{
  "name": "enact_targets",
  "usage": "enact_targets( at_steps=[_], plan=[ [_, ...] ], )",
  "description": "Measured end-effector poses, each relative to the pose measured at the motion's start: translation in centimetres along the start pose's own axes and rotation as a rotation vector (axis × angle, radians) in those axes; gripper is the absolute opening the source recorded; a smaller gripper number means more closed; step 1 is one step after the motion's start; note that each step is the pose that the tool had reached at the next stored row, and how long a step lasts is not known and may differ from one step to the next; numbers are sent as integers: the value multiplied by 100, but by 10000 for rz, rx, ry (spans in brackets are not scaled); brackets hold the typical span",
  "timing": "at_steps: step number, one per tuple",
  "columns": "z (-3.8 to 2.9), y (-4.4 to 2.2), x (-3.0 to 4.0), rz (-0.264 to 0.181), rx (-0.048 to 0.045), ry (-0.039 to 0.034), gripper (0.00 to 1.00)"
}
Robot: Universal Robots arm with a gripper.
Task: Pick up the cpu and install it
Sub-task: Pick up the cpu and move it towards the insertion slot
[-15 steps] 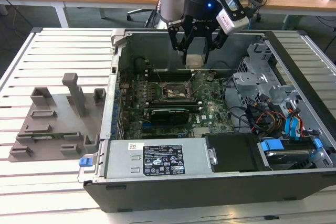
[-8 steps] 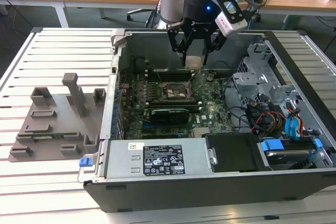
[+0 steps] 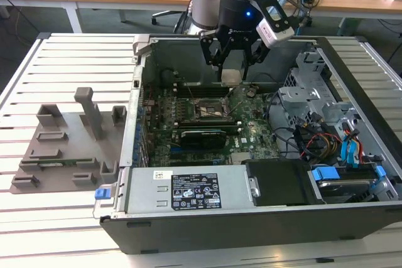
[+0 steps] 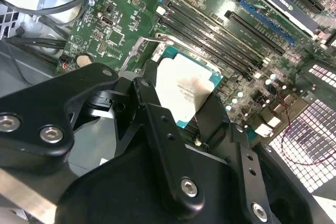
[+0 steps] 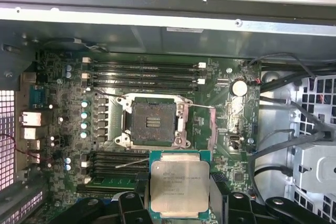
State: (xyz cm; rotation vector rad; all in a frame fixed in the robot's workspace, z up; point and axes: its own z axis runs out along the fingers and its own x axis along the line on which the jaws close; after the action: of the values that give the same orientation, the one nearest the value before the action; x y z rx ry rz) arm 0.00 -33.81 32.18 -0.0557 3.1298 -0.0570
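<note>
My gripper hangs inside the open computer case, shut on the cpu, a flat square chip with a silvery top plate. In the first wrist view the cpu is clamped by its two side edges between the black fingers, lifted above the green motherboard. The open black socket frame lies just beside the chip, empty, its pin field exposed. In the second wrist view the cpu sits level between the fingers.
A grey plastic tray with upright blocks lies at the exterior view's left, outside the case. Memory slots run beside the socket. A power supply, a drive cage and loose cables crowd the case.
</note>
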Motion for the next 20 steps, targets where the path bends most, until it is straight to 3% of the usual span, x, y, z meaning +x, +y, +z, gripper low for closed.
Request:
enact_targets(
  at_steps=[6,13,20],
  plan=[
    [100,57,6,0,0,-1,55],
    [198,182,148,-1,8,-1,55],
    [269,193,184,-2,8,0,55]
  ],
)
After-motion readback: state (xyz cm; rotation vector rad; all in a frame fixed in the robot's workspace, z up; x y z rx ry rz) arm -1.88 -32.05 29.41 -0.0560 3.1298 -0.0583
